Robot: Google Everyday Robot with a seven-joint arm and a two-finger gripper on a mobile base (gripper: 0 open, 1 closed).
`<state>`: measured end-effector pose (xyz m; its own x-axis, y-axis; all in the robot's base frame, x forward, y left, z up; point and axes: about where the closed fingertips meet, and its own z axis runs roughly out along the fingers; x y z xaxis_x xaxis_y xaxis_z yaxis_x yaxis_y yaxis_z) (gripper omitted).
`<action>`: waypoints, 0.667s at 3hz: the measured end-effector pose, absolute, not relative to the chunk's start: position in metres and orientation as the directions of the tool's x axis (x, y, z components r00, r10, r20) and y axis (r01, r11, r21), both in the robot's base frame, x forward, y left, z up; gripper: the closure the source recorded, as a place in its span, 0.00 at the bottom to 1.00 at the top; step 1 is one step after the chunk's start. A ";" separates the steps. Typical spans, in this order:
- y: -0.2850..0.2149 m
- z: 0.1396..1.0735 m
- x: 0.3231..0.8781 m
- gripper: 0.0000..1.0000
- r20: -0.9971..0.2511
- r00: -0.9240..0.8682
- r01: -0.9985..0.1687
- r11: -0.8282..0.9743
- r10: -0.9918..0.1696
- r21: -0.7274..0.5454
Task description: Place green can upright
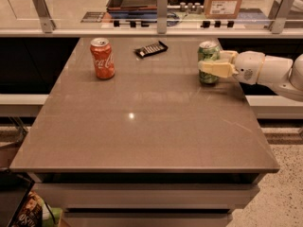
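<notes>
The green can (207, 52) stands upright near the right edge of the brown table (142, 126), towards the back. My gripper (211, 62) reaches in from the right on a white arm (265, 70). It is closed around the can's middle. One cream finger (215, 69) lies across the front of the can and the other shows behind it. The can's base rests on or just above the tabletop.
A red Coca-Cola can (102, 58) stands upright at the back left. A dark flat packet (150, 48) lies at the back centre. A glass rail with metal posts (162, 6) runs behind the table. The table's right edge is just under my arm.
</notes>
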<state>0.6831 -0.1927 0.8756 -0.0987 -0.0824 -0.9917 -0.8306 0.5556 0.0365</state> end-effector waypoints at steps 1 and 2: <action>-0.196 0.870 0.685 1.00 -0.995 -0.085 -0.831 0.555 -0.046 0.045; -0.192 0.870 0.685 0.83 -0.995 -0.086 -0.833 0.551 -0.047 0.046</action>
<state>0.6852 -0.1921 0.8703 -0.0858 -0.0473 -0.9952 -0.8334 0.5507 0.0457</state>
